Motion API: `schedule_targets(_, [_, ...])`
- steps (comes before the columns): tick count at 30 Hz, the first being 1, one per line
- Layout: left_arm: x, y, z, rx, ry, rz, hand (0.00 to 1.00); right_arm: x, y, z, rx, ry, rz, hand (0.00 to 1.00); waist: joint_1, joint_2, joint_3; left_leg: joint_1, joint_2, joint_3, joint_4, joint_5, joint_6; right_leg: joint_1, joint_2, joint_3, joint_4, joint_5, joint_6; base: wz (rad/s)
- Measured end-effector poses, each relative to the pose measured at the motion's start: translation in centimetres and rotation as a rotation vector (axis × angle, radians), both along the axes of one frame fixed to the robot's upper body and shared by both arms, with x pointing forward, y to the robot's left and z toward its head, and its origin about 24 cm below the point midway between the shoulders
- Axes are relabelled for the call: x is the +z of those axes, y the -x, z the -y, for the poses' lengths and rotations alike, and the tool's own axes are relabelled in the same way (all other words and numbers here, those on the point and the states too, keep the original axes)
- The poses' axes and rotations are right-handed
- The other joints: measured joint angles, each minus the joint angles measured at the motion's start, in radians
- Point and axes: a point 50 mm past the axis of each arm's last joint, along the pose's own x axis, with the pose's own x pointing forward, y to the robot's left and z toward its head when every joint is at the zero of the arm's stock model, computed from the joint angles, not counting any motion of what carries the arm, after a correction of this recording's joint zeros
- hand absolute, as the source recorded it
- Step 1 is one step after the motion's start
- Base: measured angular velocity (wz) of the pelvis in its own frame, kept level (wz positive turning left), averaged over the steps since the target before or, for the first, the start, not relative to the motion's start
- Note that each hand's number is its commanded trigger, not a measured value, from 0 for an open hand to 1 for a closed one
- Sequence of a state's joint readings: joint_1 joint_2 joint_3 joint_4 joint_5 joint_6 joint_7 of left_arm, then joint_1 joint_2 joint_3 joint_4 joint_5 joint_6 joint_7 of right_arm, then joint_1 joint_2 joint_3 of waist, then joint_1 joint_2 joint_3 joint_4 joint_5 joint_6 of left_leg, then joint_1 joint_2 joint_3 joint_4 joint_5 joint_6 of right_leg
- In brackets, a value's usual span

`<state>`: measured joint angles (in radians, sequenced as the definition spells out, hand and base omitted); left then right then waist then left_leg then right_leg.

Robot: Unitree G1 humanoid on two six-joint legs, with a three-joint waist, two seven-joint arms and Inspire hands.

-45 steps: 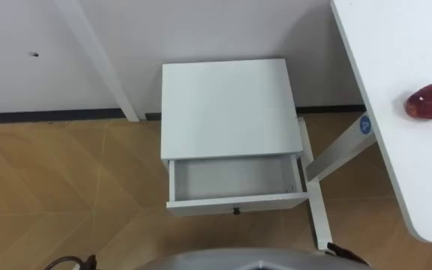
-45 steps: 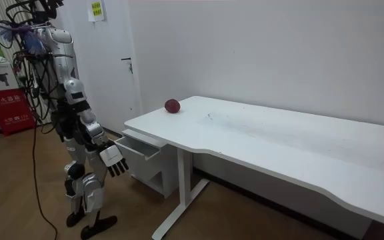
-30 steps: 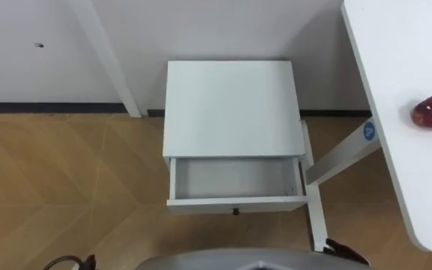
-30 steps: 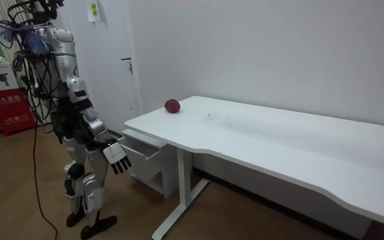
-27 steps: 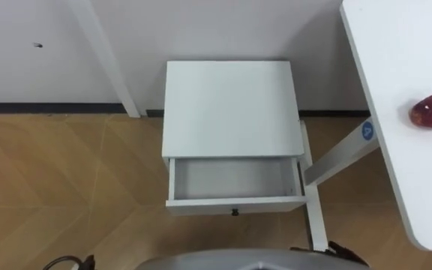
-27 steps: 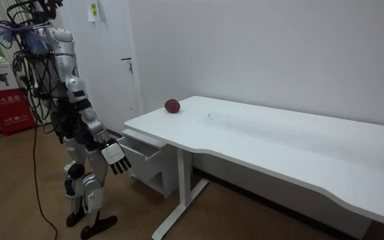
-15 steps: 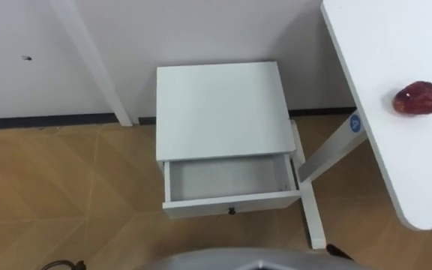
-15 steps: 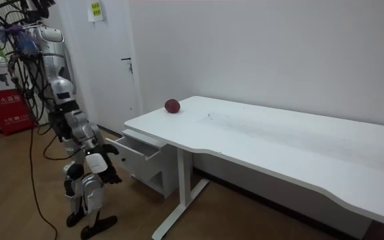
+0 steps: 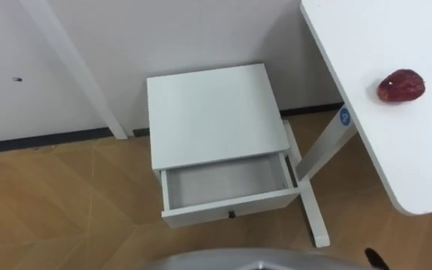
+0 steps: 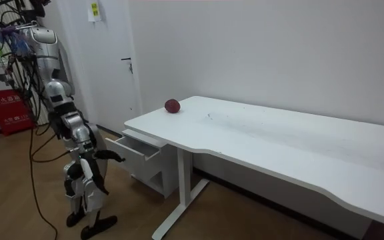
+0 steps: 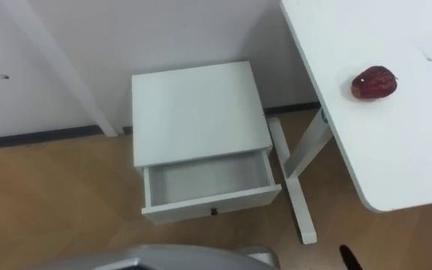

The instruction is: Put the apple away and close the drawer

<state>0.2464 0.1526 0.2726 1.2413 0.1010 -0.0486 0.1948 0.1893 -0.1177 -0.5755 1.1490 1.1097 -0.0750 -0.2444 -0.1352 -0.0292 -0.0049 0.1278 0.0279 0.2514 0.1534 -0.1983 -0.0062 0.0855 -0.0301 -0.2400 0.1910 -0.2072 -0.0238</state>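
Apple (image 9: 400, 85) dark red, lumpy, on smooth white table (image 9: 366, 45); boxy white drawer (image 9: 227, 204) open; right hand (image 10: 112, 157) near it, state unclear.

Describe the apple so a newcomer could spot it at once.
Find the white desk on the robot's right, beside the white cabinet with the open drawer. The apple lies near the desk's wall end: dark red, the one coloured thing on that white top.
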Motion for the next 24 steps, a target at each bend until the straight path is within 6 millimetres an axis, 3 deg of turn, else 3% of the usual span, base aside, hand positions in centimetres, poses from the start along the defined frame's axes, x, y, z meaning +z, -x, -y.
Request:
schedule_targets(6, [0.3, 0.0, -0.9, -0.008, -0.025, 0.005, 0.00, 1.7, -2.9, 2.1, -0.102, 0.097, 0.079, 0.00, -0.002, -0.010, 0.0010, -0.010, 0.000, 0.023, 0.001, 0.000, 0.000, -0.028, -0.003, 0.023, 0.031, -0.007, -0.001, -0.12])
schedule_targets(12, [0.5, -0.9, -1.1, -0.037, -0.032, 0.035, 0.00, 3.0, -3.9, 3.3, -0.165, 0.168, 0.064, 0.00, -0.009, -0.023, 0.0045, -0.023, -0.001, 0.024, 0.004, 0.000, 0.000, -0.036, -0.003, 0.023, 0.030, -0.007, 0.000, 0.01])
schedule_targets(18, [0.9, -0.9, -2.0, -0.047, -0.055, 0.054, 0.00, 7.0, -5.7, 6.0, -0.237, 0.342, 0.114, 0.00, -0.017, -0.026, 0.0027, -0.030, -0.001, 0.028, 0.007, 0.000, 0.000, -0.041, -0.002, 0.027, 0.030, -0.007, 0.000, -0.01])
schedule_targets(24, [1.1, -1.5, -2.3, -0.064, -0.071, 0.090, 0.00, 10.3, -7.0, 7.1, -0.209, 0.497, 0.131, 0.00, -0.023, -0.033, 0.0028, -0.038, -0.001, 0.028, 0.007, 0.000, 0.000, -0.053, -0.004, 0.021, 0.030, -0.008, 0.000, 0.00])
